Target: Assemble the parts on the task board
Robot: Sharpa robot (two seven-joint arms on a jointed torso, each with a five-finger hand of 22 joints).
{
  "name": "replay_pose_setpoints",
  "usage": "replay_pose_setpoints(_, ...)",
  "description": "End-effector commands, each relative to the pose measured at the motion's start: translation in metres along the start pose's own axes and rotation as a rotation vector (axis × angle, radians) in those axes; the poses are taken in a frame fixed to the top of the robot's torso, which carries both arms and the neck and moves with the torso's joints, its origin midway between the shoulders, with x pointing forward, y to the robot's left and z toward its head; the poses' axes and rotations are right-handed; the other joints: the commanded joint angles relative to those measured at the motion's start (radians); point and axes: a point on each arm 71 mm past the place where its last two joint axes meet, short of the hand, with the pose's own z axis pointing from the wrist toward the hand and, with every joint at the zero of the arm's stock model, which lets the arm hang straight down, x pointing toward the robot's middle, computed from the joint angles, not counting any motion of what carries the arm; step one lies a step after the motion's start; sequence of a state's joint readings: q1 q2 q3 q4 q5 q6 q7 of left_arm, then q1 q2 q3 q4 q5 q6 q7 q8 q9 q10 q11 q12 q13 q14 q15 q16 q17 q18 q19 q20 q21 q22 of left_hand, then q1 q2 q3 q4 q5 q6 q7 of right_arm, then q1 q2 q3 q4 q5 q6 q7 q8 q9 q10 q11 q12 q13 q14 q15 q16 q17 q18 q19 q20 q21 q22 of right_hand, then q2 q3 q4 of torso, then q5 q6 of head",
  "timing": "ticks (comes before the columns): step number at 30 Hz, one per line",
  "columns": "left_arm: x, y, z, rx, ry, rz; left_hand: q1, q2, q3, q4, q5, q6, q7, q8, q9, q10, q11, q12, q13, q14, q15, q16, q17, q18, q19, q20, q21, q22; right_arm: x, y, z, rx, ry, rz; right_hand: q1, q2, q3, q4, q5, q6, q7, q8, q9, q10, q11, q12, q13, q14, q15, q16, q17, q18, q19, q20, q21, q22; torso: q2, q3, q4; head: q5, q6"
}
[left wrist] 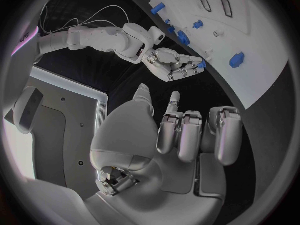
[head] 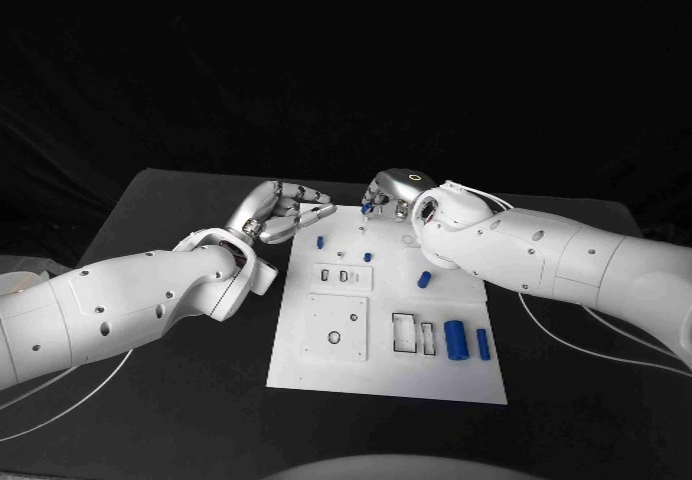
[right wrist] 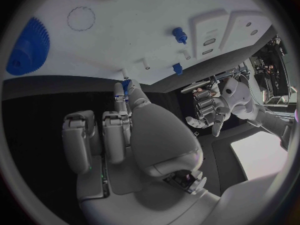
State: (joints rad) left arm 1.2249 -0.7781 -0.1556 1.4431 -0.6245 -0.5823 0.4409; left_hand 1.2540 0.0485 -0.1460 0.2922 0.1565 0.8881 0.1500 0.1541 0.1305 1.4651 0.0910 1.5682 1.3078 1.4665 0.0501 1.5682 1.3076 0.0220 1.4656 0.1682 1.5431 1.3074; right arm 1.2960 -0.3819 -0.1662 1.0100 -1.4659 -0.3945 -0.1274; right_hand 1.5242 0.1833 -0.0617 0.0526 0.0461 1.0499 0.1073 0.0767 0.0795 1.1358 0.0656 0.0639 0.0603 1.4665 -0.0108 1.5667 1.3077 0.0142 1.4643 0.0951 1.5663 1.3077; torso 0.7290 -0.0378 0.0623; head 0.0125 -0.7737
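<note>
The right hand [head: 392, 192] is hovering over the far edge of the task board [head: 389, 385], at about twelve o'clock, pinching a small blue part [right wrist: 125, 84] between thumb and a finger. The left hand [head: 281, 212] is waiting at roughly ten o'clock off the board's far-left corner, fingers loosely apart and holding nothing. Two long blue parts [head: 467, 341] are lying near the board's four o'clock side.
</note>
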Motion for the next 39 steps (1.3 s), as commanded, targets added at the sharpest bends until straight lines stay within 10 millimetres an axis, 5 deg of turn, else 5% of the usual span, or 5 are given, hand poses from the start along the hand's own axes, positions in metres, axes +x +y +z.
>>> replay_pose_setpoints(1,0.0003,-0.0028,0.0003,0.019,0.002,0.005,-0.003,0.009,-0.007,-0.001,0.003,0.0,0.001,-0.004,0.001,0.106,-0.006,0.003,0.263,0.104,-0.008,0.003,0.263,-0.004,0.018,-0.004,0.0,0.207,0.0013,0.0005,0.0008,-0.001,0.015,-0.016,0.002,-0.008,0.005,0.001,0.003,0.001,-0.005,0.001,0.001,-0.008,0.0,-0.004,0.0,0.104,0.006,0.004,0.263,-0.014,0.106,0.007,0.004,0.263,0.0,-0.001,0.001,-0.002,0.003)
replay_pose_setpoints(39,-0.0013,-0.0029,0.0015,0.018,-0.001,0.01,-0.001,0.011,-0.01,-0.001,0.003,0.0,0.001,-0.005,0.001,0.106,-0.006,0.003,0.263,0.104,-0.008,0.003,0.263,-0.004,0.02,-0.005,0.001,0.208,0.0089,-0.0002,0.0014,0.026,0.063,-0.026,0.002,-0.012,0.009,0.005,0.002,-0.007,-0.009,-0.007,-0.002,-0.021,0.004,-0.004,-0.001,0.104,0.008,0.004,0.263,-0.014,0.106,0.009,0.004,0.263,0.001,-0.0013,-0.0003,-0.003,-0.009)
